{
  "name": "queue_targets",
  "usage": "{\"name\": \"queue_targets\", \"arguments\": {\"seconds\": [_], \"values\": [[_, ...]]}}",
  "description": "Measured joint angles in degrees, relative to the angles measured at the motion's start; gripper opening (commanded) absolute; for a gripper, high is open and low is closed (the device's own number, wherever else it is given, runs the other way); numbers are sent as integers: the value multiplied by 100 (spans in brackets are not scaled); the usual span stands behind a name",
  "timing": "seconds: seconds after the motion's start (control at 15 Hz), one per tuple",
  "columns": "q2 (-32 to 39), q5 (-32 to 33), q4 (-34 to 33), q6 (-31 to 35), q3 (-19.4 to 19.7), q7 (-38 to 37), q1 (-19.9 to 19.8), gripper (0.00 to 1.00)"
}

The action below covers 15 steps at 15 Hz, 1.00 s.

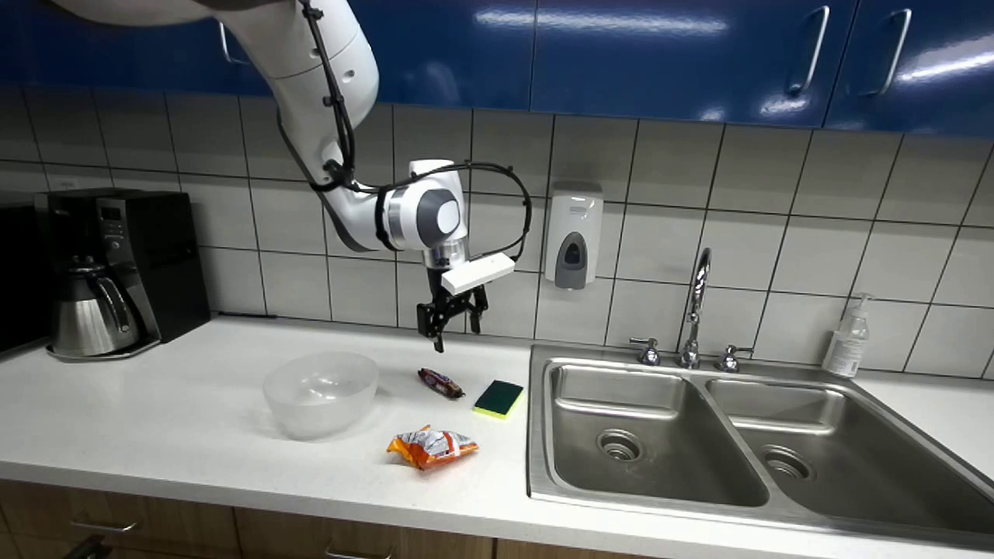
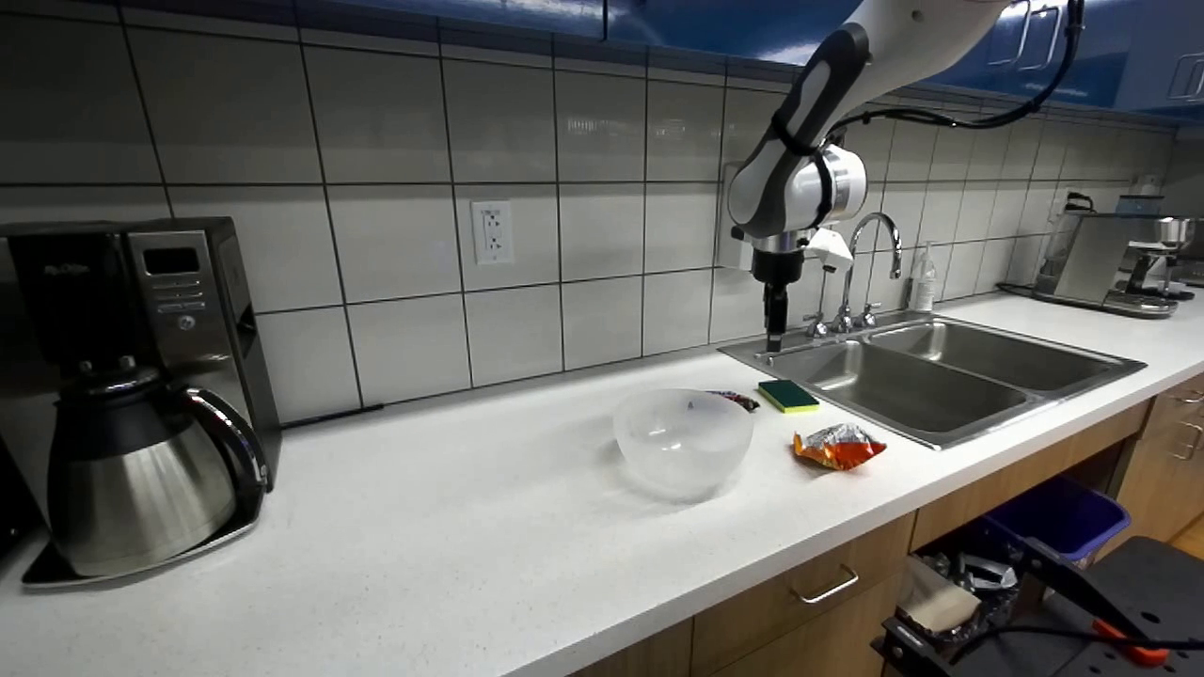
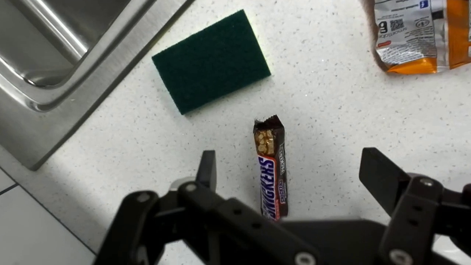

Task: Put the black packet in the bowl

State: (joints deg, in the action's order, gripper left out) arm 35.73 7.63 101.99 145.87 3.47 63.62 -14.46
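The black packet, a slim dark Snickers bar, lies flat on the white counter; it shows in both exterior views and in the wrist view. The bowl is round, whitish and translucent, and stands on the counter beside the packet; in an exterior view it hides part of the packet. My gripper is open and empty, pointing down above the counter over the packet. In the wrist view the packet lies between the open fingers, nearer the left finger, its lower end hidden by the gripper.
A green and yellow sponge lies between the packet and the steel sink. A crinkly orange-red packet lies nearer the counter's front edge. A coffee maker stands at the far left. A soap dispenser hangs on the tiled wall near the gripper.
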Motion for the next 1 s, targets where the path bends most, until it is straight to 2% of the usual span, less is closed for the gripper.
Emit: {"name": "queue_targets", "arguments": {"seconds": [1.0], "values": [[1217, 16, -1217, -394, -163, 0, 40, 100]]}}
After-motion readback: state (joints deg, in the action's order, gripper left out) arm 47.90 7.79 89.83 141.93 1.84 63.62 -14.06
